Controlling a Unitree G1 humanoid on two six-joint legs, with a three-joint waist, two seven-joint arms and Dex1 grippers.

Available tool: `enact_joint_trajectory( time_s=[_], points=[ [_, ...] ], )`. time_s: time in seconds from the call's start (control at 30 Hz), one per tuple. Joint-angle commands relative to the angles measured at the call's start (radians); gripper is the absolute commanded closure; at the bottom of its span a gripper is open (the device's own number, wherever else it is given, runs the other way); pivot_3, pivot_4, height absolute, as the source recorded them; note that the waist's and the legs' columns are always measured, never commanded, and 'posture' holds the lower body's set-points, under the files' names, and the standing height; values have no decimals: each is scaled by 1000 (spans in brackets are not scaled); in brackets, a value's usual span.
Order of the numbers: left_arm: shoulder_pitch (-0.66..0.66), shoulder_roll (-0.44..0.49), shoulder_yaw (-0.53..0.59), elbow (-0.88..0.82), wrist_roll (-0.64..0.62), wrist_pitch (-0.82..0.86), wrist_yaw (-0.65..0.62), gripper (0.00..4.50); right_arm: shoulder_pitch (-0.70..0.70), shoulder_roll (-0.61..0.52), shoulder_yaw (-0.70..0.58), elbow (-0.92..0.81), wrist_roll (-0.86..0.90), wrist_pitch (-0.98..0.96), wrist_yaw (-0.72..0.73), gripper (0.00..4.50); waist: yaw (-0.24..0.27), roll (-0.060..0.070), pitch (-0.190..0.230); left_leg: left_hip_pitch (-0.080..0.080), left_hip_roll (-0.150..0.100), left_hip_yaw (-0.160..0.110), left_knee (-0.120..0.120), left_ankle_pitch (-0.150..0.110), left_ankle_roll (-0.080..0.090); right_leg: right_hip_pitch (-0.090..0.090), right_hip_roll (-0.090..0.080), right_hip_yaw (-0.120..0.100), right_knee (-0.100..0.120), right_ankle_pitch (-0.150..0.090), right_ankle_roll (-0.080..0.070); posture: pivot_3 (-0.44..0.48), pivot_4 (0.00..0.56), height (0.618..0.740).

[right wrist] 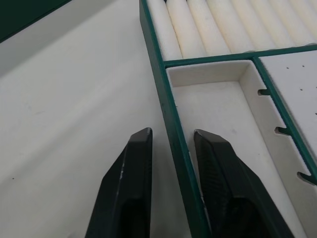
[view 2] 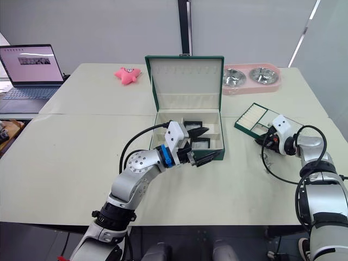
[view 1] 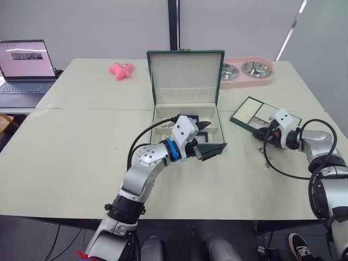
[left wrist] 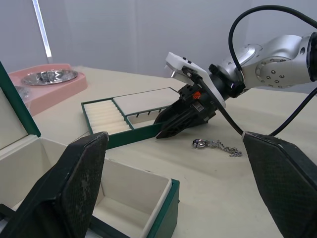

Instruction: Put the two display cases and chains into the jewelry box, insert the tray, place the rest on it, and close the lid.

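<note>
On desk right of the dark green cream-lined jewelry box (view 1: 186, 117), shallow green tray (view 1: 255, 112): our right gripper (right wrist: 171, 163) jaws narrow, straddling its near rim; left gripper (left wrist: 173, 198) jaws wide, empty.

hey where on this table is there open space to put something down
The widest bare patch is the near-left tabletop, between the laptop and the left gripper. Another lies at the back, between the laptop and the pink toy. It's crowded on the right: the tray, a chain and the right gripper straddling the tray's wall.
</note>
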Motion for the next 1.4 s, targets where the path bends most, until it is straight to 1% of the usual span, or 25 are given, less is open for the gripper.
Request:
enact_joint_trajectory(
  time_s=[0.03,0.1,0.53,0.7,0.77,0.9,1.0,1.17,1.3,1.4],
  points=[
    [-14,-10,7,-22,-2,-20,6,0,-29,-10,-23,2,-2,-15,-4,4082,0,0,0,0,0,0,0,0,0,0,0,0,0,0,0,0,150,740],
    [-16,-13,7,-20,-2,-21,7,0,-30,-11,-26,2,-1,-16,-5,4486,0,0,0,0,0,0,0,0,0,0,0,0,0,0,0,0,150,740],
    [-22,-24,18,-11,-7,-24,8,0,-29,-39,-43,-27,10,-16,19,4486,0,0,0,0,0,0,0,0,0,0,0,0,0,0,0,0,150,740],
    [-7,-9,36,-31,-20,-28,2,0,-17,-67,-40,-90,16,-2,67,4486,0,0,0,0,0,0,0,0,0,0,0,0,0,0,0,0,150,740],
    [9,5,47,-46,-31,-33,-5,0,2,-84,-42,-150,29,21,101,4486,0,0,0,0,0,0,0,0,0,0,0,0,0,0,0,0,150,740],
    [43,35,74,-76,-47,-32,-17,0,94,-121,-61,-369,82,126,175,4486,1,0,0,0,0,0,0,0,0,0,0,0,0,0,0,0,150,740],
    [74,64,99,-109,-64,-21,-19,0,225,-166,-90,-664,161,287,222,4486,7,0,0,-1,0,0,0,0,0,0,0,0,0,0,0,0,150,740],
    [153,112,150,-158,-103,-12,-24,0,431,-260,-136,-1135,281,562,241,4486,14,1,0,-1,0,-1,0,0,0,0,-1,-1,0,0,0,0,150,740],
    [221,157,195,-198,-128,-8,-26,0,502,-302,-152,-1362,358,702,221,4486,14,1,0,0,1,-1,0,-1,2,0,0,0,0,0,0,0,150,740],
    [268,189,235,-222,-141,-13,-22,0,502,-302,-152,-1464,413,772,202,4486,15,1,0,0,1,-2,0,-2,4,0,1,-1,0,0,0,0,150,740]
  ],
)
